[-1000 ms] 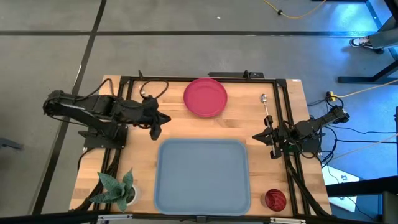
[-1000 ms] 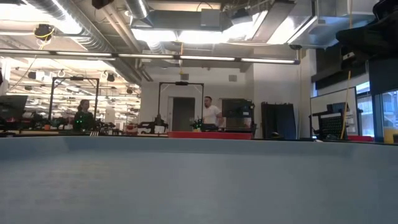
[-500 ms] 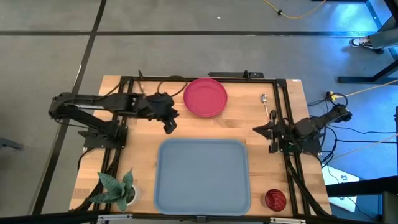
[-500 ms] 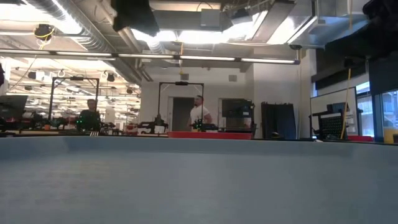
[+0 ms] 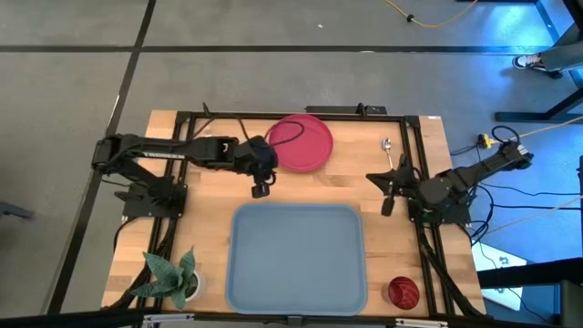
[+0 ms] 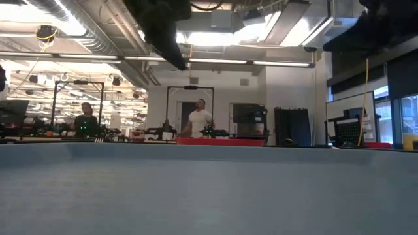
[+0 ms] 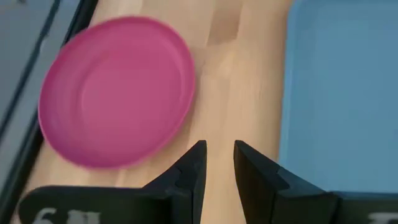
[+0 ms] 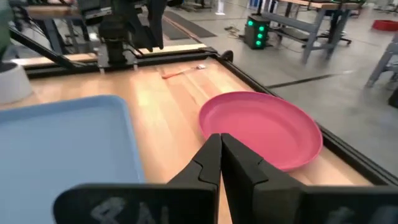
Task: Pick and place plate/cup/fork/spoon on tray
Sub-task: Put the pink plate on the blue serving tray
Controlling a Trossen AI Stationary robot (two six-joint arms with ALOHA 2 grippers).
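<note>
The pinkish-red plate (image 5: 302, 143) lies flat on the wooden table at the far middle, beyond the grey-blue tray (image 5: 296, 258). My left gripper (image 5: 260, 190) hangs over bare wood beside the plate's near-left rim. It is open by a narrow gap (image 7: 219, 158) and empty. My right gripper (image 5: 384, 193) is shut (image 8: 220, 146) and empty, just right of the tray's far right corner. The spoon (image 5: 389, 152) lies at the far right. The dark red cup (image 5: 403, 292) stands at the near right corner. The fork (image 8: 183, 70) lies at the far left.
A potted plant (image 5: 173, 278) stands at the near left corner. A black frame (image 5: 273, 115) runs around the table's edges. The tray's wall (image 6: 209, 189) fills the lower half of the low view. People stand in the room behind.
My left gripper has gone toward the table's right edge, from the left side to just beside the plate's near-left rim. My right gripper has shifted a little toward the far edge and the tray's corner. Plate, tray, cup and spoon have stayed where they were.
</note>
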